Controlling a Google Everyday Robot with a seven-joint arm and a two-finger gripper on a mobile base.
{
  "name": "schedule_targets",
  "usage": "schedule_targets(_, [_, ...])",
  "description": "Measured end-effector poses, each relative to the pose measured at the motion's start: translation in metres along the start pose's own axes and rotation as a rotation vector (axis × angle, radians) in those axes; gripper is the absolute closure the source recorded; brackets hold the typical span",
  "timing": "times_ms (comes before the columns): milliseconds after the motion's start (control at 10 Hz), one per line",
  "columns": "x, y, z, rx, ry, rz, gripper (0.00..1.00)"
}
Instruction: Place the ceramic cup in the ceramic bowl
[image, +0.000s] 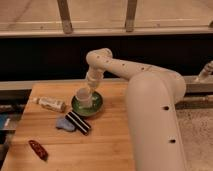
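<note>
A pale ceramic cup stands upright inside the green ceramic bowl, toward its left side, on the wooden table. My gripper hangs straight down from the white arm, right above the cup at its rim. The gripper's tip blends into the cup, but it is open and does not hold the cup.
A small bottle lies left of the bowl. A blue object and a black striped packet lie in front of it. A red packet lies near the table's front left corner. My large white arm body covers the right side.
</note>
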Motion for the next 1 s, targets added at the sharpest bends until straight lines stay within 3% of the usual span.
schedule_targets(300, [0.005,-0.003,-0.011,0.019,-0.009,0.011,0.20])
schedule_targets(500, [0.012,-0.008,-0.028,0.048,-0.030,0.029,0.20])
schedule_targets(800, [0.027,-0.019,-0.082,0.152,-0.107,0.095,0.20])
schedule_targets(1000, [0.037,-0.025,-0.105,0.200,-0.142,0.134,0.20])
